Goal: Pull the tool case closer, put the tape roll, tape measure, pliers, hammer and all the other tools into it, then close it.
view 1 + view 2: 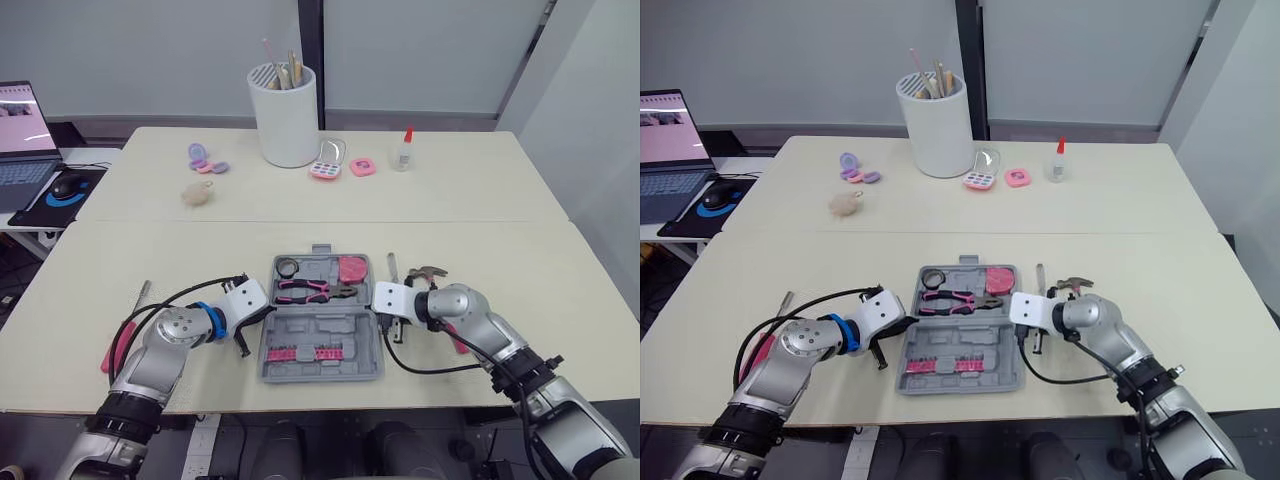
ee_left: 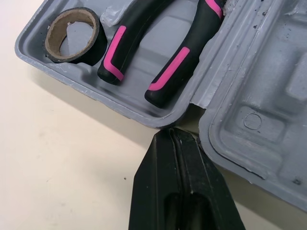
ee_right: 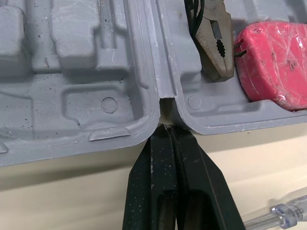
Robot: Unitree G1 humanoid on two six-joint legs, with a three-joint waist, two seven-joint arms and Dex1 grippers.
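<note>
Pincers are both sitting pressed together, left gripper (image 2: 173,135) and right gripper (image 3: 168,130) at the tool case (image 1: 330,325) hinge ends, so I'm guessing pulling evenly is avoiding twisting

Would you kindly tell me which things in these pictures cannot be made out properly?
Hammer: eye views, handle mostly behind the right arm.
Pink-handled tool: eye views, partly covered by the left arm; type unclear.
Sticks in the white cup: too small to identify.
Laptop: cut off by the left edge.
Clear handle: right wrist view, cut off at the corner.
</note>
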